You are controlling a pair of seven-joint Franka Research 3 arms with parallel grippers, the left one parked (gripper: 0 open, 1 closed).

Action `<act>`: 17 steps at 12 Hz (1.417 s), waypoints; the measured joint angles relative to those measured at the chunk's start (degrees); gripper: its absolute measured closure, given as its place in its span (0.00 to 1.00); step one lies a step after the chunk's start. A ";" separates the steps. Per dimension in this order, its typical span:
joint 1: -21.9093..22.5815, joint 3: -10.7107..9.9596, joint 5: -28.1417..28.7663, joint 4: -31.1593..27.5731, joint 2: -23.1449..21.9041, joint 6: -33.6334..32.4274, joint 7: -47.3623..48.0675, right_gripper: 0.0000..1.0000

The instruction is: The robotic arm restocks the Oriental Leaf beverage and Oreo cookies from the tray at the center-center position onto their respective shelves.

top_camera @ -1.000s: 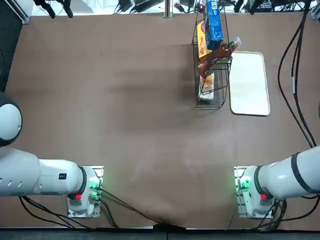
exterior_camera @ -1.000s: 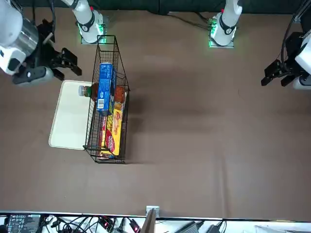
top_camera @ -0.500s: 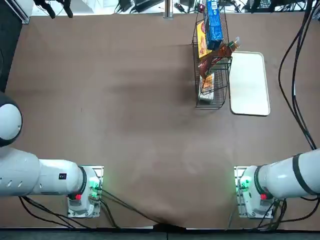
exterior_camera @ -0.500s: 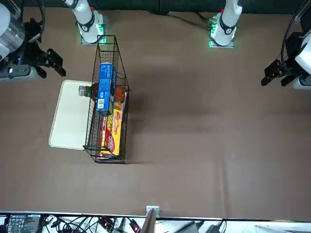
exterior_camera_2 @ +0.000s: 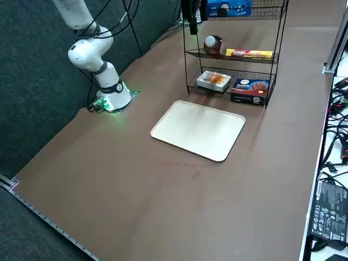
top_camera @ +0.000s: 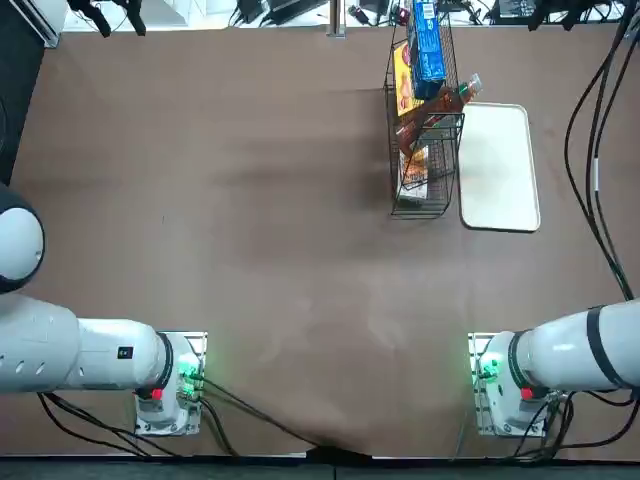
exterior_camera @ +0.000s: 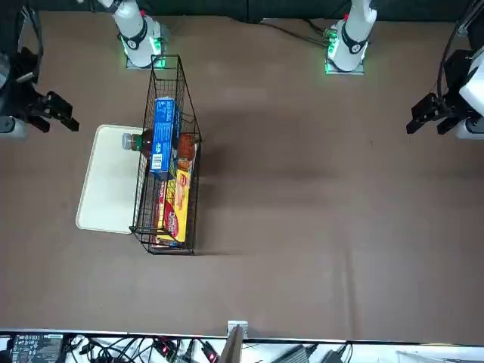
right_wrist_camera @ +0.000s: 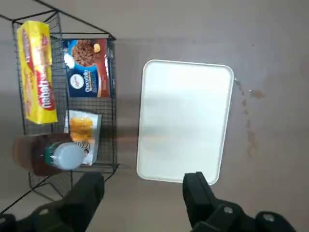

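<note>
The cream tray [top_camera: 498, 190] [exterior_camera: 106, 189] [exterior_camera_2: 198, 130] [right_wrist_camera: 183, 121] lies bare beside the black wire shelves [top_camera: 392, 150] [exterior_camera: 144, 219] [exterior_camera_2: 187, 54] [right_wrist_camera: 113, 96]. The blue Oreo cookies packet [top_camera: 428, 40] [exterior_camera: 162, 136] [exterior_camera_2: 228, 8] rests on the top tier. On the middle tier lies the Oriental Leaf beverage [top_camera: 445, 105] [exterior_camera: 136, 141] [exterior_camera_2: 213, 43] [right_wrist_camera: 53, 154], its white cap toward the tray. My right gripper [exterior_camera: 64, 112] [right_wrist_camera: 142, 198] hangs high, out past the tray's side away from the shelves. It is open and holds nothing.
A yellow-and-red packet [exterior_camera_2: 248, 53] [right_wrist_camera: 37, 72] shares the middle tier. A white-and-orange packet [exterior_camera_2: 213, 80] and a chocolate cookie pack [exterior_camera_2: 250, 89] sit on the bottom tier. Black cables [top_camera: 590, 150] trail along the table's right side. My right arm's base [top_camera: 510, 385] stands at the near edge.
In the front view my right gripper has drawn away from the tray toward the picture's left edge, still open. Bottle, packet, tray and shelves have stayed put.
</note>
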 joint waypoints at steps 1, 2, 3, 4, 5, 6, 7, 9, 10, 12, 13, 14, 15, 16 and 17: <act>-0.57 -0.01 0.00 -0.52 -0.18 0.73 -0.01 0.00; -1.06 -0.02 0.00 -0.92 -0.34 1.24 -0.05 0.00; -1.40 -0.02 0.00 -1.23 -0.50 1.51 -0.07 0.00; -1.60 -0.02 0.00 -1.41 -0.63 1.53 -0.07 0.00; -1.69 -0.02 0.00 -1.46 -0.73 1.53 -0.07 0.00; -1.70 -0.01 0.00 -1.46 -0.85 1.53 -0.07 0.00; -1.70 -0.01 0.00 -1.47 -1.07 1.53 -0.07 0.00; -1.70 -0.01 0.00 -1.49 -1.76 1.53 -0.17 0.00; -1.70 0.01 0.00 -1.50 -2.15 1.52 -0.23 0.00; -1.71 0.40 -0.05 -1.50 -2.84 1.51 -0.23 0.00; -1.71 0.49 -0.13 -1.50 -2.95 1.51 -0.23 0.00; -1.71 0.53 -0.29 -1.50 -2.99 1.41 -0.23 0.00; -1.72 0.54 -0.43 -1.50 -2.98 0.99 -0.23 0.00; -1.79 0.54 -0.55 -1.51 -2.98 0.50 -0.22 0.00; -1.93 0.55 -0.60 -1.52 -2.98 0.18 -0.22 0.00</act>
